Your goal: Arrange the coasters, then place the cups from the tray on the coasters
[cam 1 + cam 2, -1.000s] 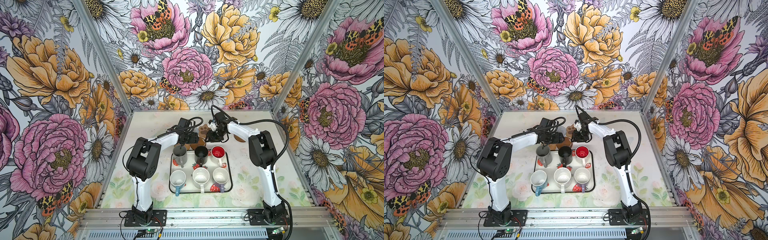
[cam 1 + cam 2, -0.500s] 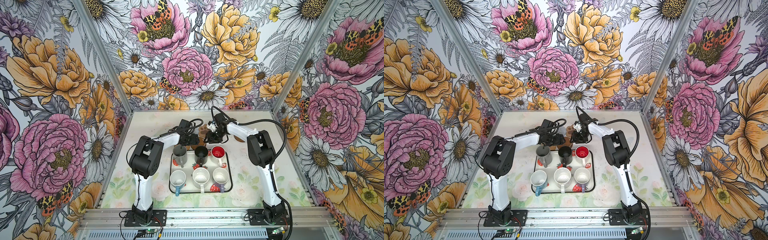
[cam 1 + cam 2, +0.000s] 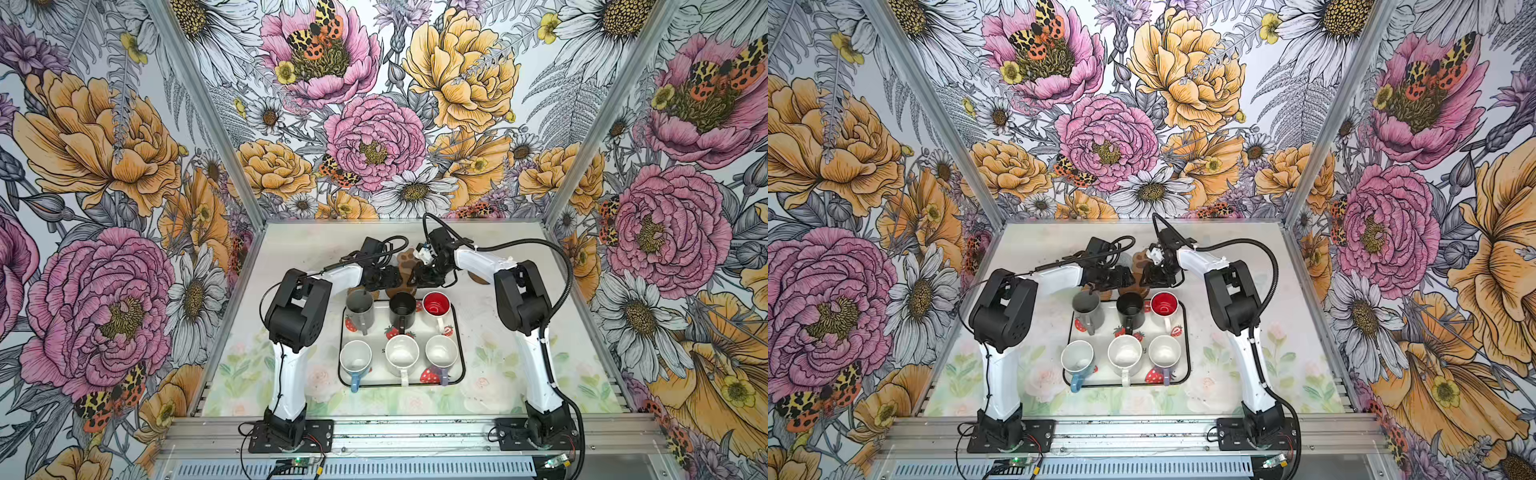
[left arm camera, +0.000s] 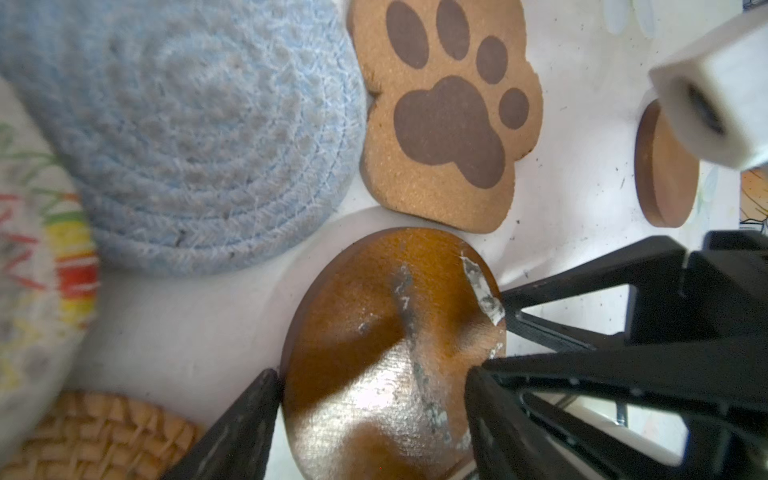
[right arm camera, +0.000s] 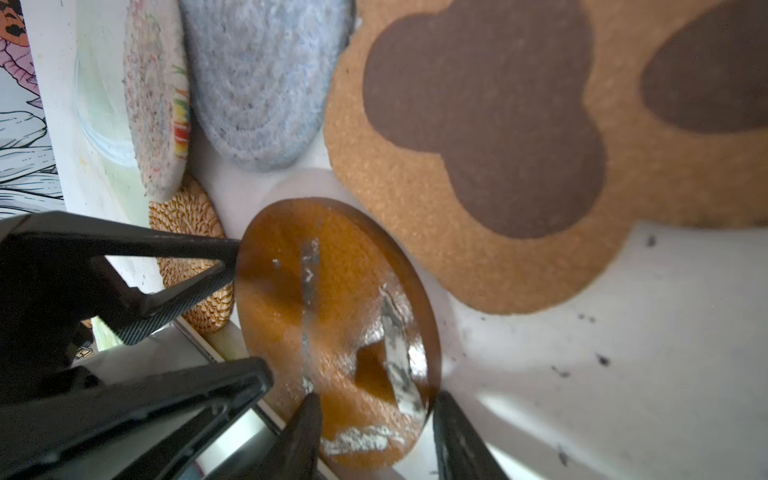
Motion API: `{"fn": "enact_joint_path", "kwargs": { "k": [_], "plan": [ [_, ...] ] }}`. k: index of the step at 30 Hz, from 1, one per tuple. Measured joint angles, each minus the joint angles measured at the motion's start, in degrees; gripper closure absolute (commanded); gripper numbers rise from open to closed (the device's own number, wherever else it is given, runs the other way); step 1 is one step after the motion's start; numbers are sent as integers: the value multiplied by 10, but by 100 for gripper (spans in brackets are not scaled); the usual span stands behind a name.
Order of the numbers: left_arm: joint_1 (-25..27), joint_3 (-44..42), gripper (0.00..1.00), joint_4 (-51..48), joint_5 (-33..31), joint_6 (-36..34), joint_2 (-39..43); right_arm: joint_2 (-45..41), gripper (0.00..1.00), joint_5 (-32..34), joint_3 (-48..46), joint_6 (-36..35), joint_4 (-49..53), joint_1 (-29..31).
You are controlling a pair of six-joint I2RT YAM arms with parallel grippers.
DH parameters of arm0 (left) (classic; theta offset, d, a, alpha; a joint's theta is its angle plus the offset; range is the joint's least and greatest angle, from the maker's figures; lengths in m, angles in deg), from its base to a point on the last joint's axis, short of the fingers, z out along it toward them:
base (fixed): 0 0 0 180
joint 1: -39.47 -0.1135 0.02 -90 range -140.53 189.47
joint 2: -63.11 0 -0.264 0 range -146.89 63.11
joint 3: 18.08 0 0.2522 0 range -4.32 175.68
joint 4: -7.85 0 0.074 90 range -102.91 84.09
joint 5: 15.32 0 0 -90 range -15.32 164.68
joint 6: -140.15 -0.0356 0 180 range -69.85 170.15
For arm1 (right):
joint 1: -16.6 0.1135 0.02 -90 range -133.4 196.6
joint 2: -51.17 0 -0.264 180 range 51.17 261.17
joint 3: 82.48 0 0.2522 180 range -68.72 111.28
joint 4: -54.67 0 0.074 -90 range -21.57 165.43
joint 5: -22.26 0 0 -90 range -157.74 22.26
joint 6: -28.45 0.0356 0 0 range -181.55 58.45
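Since the earlier frames, the left arm's elbow [image 3: 296, 309] has shifted slightly toward the centre of both top views; the six mugs have not moved. The left gripper [image 4: 374, 374] has its fingers spread wide, one tip against each side of the rim of the plain brown round disc coaster [image 4: 374, 299], which is streaked with grey-white residue, and clamps it across its width. The right gripper [image 5: 376, 401] has its fingers partly spread astride the adjoining end of the same coaster. One finger overlaps the face and the other sits at the rim; whether they press on it cannot be told. The coaster appears lifted off the white table [image 4: 178, 332], with a pale shadow at its far edge. In both top views it sits at centre frame between the grippers, just above the upper rim of the cream strawberry-print tray [image 3: 381, 320]. The brown cork paw-shaped coaster [image 4: 449, 124] lies just beside it. The grey woven round coaster [image 4: 199, 137] lies next to the paw, against the whitish patterned round coaster [image 4: 41, 249]. The woven rattan round coaster [image 4: 95, 436] lies near. The second plain brown disc coaster [image 3: 482, 277] lies well apart, right of the right gripper. All mugs stand upright on the tray. Upper row: grey mug [image 3: 359, 305], black mug [image 3: 402, 307], white mug with red inside [image 3: 436, 307]. Lower row: light-blue-handled mug [image 3: 355, 357], all-white mug [image 3: 402, 355], lilac-handled mug [image 3: 441, 352].
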Motion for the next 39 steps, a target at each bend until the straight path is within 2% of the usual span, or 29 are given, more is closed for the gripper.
{"fn": "enact_joint_path", "kwargs": {
  "k": [19, 39],
  "plan": [
    [30, 96, 31, 29, 42, 30, -78, -23, 56, -7, -43, 3, -14, -65],
    [50, 231, 33, 81, 139, 96, -188, -30, 56, 12, -51, 3, -24, -147]
  ]
}}
